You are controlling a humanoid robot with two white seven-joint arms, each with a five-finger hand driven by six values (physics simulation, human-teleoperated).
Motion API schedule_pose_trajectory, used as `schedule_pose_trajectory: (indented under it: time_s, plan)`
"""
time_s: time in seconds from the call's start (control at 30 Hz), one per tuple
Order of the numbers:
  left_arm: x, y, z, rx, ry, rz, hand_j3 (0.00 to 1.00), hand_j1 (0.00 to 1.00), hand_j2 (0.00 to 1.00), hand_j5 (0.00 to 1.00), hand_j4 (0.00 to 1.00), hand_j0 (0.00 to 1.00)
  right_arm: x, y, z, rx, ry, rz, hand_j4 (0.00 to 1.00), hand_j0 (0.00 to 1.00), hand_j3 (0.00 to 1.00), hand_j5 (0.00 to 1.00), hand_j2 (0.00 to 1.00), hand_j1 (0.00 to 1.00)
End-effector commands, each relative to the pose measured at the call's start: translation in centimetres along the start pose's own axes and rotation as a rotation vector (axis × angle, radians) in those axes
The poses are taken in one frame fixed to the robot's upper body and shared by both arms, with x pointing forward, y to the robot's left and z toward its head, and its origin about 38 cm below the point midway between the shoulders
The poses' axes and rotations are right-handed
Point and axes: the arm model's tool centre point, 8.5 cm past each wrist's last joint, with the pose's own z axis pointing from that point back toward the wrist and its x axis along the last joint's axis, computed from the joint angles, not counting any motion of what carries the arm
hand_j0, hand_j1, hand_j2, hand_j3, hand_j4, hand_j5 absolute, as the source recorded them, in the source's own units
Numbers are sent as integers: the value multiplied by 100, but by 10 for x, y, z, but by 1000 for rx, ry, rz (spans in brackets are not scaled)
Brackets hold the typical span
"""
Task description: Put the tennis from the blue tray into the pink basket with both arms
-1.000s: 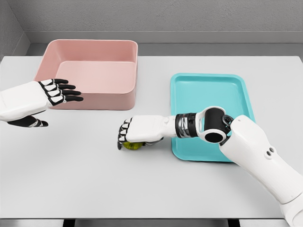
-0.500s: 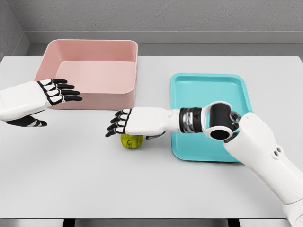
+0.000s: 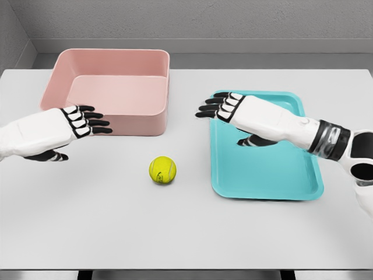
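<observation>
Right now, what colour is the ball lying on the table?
Yellow-green, the tennis ball on the white table, clearest in the head view.

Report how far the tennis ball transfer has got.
Done: the tennis ball is out of the blue tray and lies on the table between tray and pink basket.
In hand: nothing is gripped. The right hand hovers open over the tray's left edge; the left hand is open in front of the basket.
Left: the left hand must pick up the ball and drop it in the basket.
</observation>
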Motion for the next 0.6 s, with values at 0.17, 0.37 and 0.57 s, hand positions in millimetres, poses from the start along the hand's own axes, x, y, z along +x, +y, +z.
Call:
schedule_pose_trajectory:
  time_s: [0.17,0.37,0.57]
  plan:
    - [21,-22,-39,1,-68,9,100,100,100,100,100,100,-19,-14,63,-139,101,-103,100,100,100,100,100,100]
    - [33,-16,-66,9,-143,-7,100,100,100,100,100,100,-33,7,111,-170,245,-166,100,100,100,100,100,100]
    - [50,-11,-96,5,-240,-25,100,100,100,100,100,100,-38,40,114,-176,282,-267,100,100,100,100,100,100]
